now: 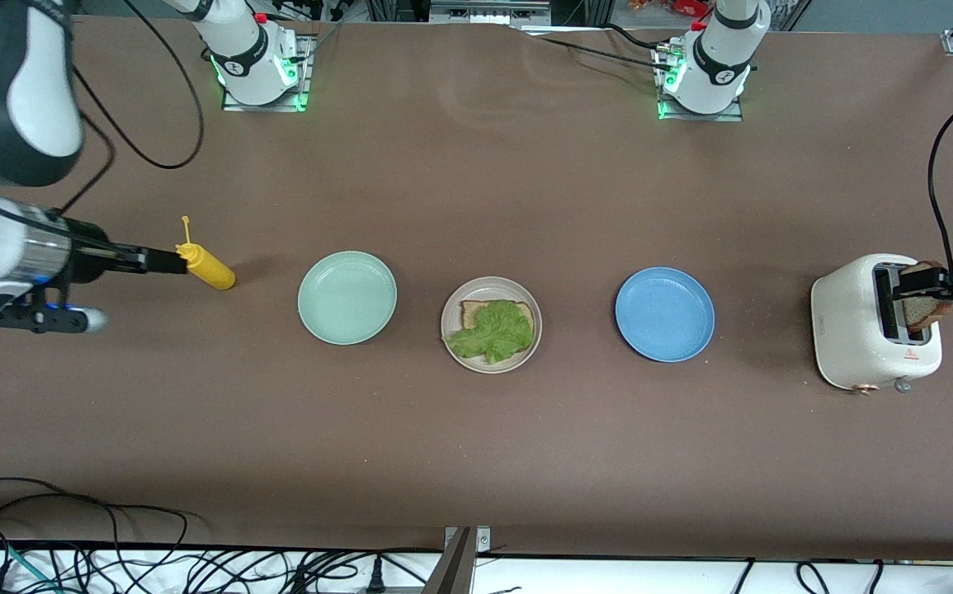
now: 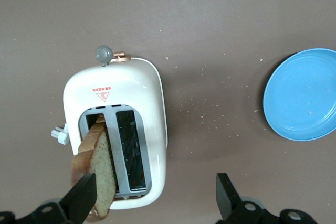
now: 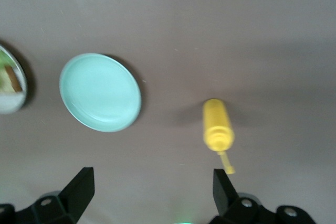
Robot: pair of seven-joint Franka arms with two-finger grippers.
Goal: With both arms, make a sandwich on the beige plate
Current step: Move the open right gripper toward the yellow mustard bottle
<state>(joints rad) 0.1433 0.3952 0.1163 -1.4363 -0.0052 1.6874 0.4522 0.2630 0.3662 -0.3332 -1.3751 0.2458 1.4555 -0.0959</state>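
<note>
Left gripper (image 2: 155,198) spread wide, hovers over white toaster (image 2: 118,124) — brown bread slice (image 2: 97,171) leaning from its slot, ungrasped. Right gripper (image 3: 152,190) released, over yellow mustard bottle (image 3: 217,128). Speckled beige plate (image 1: 453,338) holds bread and ruffled lettuce (image 1: 493,332). Risk — tilted slice slipping sideways as fingers close.

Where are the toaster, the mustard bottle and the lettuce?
toaster (image 1: 851,330): front view, on its white side.
mustard bottle (image 3: 217,125): right wrist view, on its yellow body.
lettuce leaf (image 1: 493,332): front view, on the leaf's middle.
</note>
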